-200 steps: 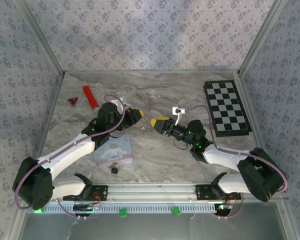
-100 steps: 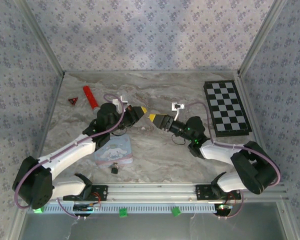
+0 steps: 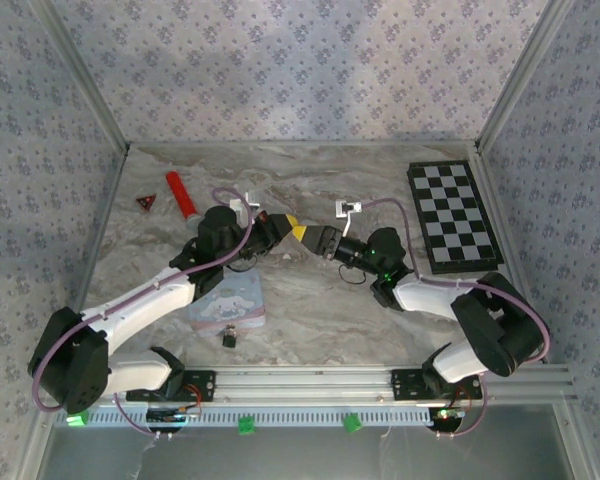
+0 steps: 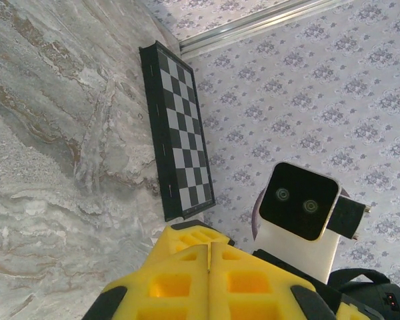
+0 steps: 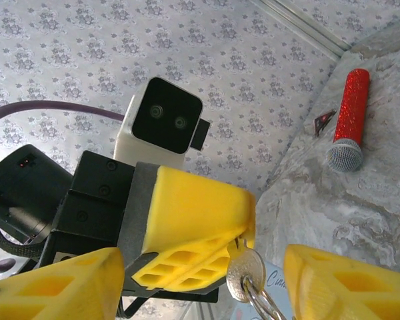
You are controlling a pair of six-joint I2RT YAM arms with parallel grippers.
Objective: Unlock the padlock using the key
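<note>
My left gripper (image 3: 286,222) is shut on the key (image 5: 245,270). The key's silver bow and its ring hang from the yellow fingertips (image 5: 207,223) in the right wrist view. Between the pressed fingers in the left wrist view, the key (image 4: 207,256) is a thin sliver. My right gripper (image 3: 307,234) meets the left one tip to tip above the table's middle. It is open, one finger (image 5: 53,287) on each side of the key, apart from it. The padlock (image 3: 229,338), small and dark, lies on the table just in front of the pastel tin (image 3: 228,304).
A red cylinder with a pale tip (image 3: 181,193) and a small red triangle (image 3: 145,202) lie at the back left. A chessboard (image 3: 453,215) lies at the right by the wall. Patterned walls close in three sides.
Both grippers have moved toward each other until their tips meet. The right arm reached left, so its fingers now straddle the key held by the left gripper.
</note>
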